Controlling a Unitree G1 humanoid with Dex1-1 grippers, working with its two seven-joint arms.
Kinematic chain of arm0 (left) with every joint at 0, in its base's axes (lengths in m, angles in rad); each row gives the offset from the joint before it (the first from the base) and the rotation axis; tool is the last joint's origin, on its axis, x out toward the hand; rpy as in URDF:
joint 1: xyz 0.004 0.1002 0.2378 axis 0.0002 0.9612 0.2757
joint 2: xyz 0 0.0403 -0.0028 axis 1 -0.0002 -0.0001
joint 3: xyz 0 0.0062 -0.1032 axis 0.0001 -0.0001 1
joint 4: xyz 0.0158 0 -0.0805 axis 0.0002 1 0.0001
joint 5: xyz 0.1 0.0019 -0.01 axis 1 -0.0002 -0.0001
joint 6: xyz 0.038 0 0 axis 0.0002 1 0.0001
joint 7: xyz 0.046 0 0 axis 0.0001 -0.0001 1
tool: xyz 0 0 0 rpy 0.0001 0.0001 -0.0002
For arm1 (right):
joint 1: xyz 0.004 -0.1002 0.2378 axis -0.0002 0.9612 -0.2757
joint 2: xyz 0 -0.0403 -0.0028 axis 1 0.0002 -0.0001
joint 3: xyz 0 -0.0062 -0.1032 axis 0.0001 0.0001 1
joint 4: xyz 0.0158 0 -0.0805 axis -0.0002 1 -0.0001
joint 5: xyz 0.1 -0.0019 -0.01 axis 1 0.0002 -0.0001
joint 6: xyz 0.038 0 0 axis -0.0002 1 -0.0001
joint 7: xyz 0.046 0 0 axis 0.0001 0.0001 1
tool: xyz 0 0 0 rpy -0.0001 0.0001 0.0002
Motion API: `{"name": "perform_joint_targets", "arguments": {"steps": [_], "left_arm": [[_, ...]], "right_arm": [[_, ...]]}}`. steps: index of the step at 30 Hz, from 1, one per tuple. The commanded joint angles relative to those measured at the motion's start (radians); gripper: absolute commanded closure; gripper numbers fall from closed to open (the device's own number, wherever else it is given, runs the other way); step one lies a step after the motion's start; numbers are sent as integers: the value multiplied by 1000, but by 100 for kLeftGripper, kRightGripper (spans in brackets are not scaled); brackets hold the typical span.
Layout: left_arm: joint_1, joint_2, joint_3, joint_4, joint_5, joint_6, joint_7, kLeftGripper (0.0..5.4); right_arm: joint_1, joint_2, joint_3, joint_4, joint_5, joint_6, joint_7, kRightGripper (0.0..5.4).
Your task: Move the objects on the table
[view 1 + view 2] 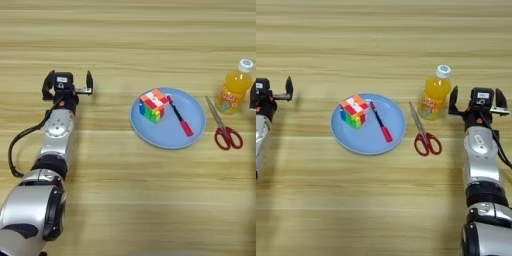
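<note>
The multicoloured puzzle cube (pixel 153 105) and the thin red-and-black pen (pixel 179 116) both lie on the round light-blue plate (pixel 168 137), cube at the plate's left, pen just beside it, slanting twd the right rim. The small orange-juice bottle with a white cap (pixel 435 93) stands upright on the light wooden bench (pixel 130 200), off the plate to its right; red-handled scissors (pixel 424 131) lie between plate and bottle (blades pointing away from the robot). The right gripper (pixel 478 103) hovers just beside the bottle, jaws spread wide, gripping nothing. The left gripper (pixel 68 84) sits well apart at the far left, jaws likewise released and empty. By my reading, cube & pen look placed; the bottle is prob. next, not yet grasped.
</note>
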Motion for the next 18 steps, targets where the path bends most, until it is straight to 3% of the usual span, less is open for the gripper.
{"name": "perform_joint_targets", "arguments": {"steps": [1, 13, 18], "left_arm": [[-15, 8, -5, 11, 18, 11, 4, 0], [-15, 8, -6, 11, 18, 11, 4, 0], [-17, 7, -7, 16, 21, 14, 10, 0]], "right_arm": [[-10, -2, -19, -15, 18, -26, -9, 2], [2, 23, -106, -110, 116, -156, -25, 2], [10, 41, -81, -166, 146, -178, 40, 2]]}}
